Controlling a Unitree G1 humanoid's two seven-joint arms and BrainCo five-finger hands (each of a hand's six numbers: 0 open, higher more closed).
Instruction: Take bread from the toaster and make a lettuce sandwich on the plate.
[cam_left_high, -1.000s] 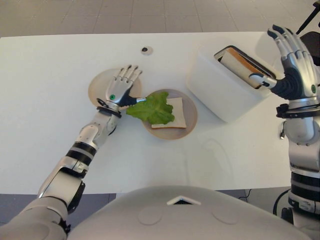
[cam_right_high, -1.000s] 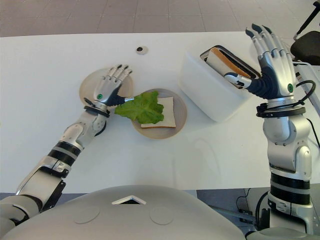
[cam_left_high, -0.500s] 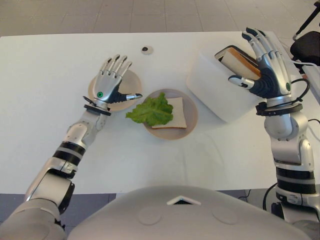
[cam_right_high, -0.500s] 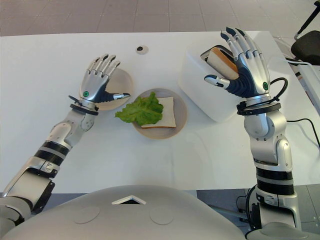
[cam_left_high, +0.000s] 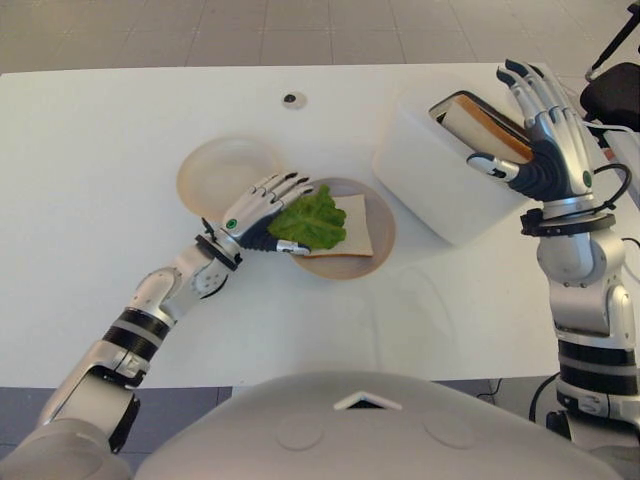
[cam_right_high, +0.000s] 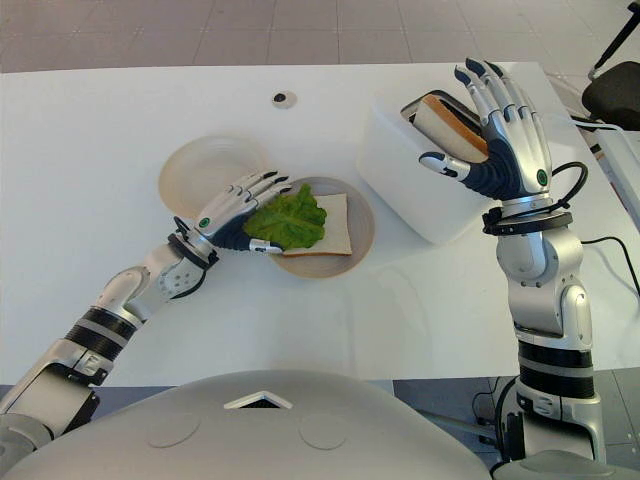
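**White bench (cam_left_high: 100, 150), half-built sandwich: top slice sits in the toaster**

Pale floor tiles run behind the bench, where a brown plate (cam_left_high: 385, 238) carries the bottom slice (cam_left_high: 357, 228) with a lettuce leaf (cam_left_high: 318, 212) draped over its left half. The robot's left hand (cam_left_high: 255, 212) lies over the plate's left rim. Its fingers (cam_left_high: 290, 183) are stretched nearly flat above the leaf's edge and holding nothing; whether they touch the leaf cannot be told. An empty dish (cam_left_high: 220, 168) sits just beyond that hand.

To the right, the white toaster (cam_left_high: 430, 185) sits tipped, and the top slice (cam_left_high: 478, 118) juts from its slot. The right hand (cam_left_high: 552, 160) stands beside that slice, with its fingers (cam_left_high: 540, 95) spread wide behind the bread and the thumb out in front, gripping nothing.

The slice looks light, soft and easy to crush. The likely hold is on its two broad faces near the exposed end, thumb against fingers, with only a gentle squeeze. Drawing it out along the line of the slot should keep the crust from snagging. The tipped toaster may shift if the bread drags. The leaf is limp and could slide when the slice is laid over it.
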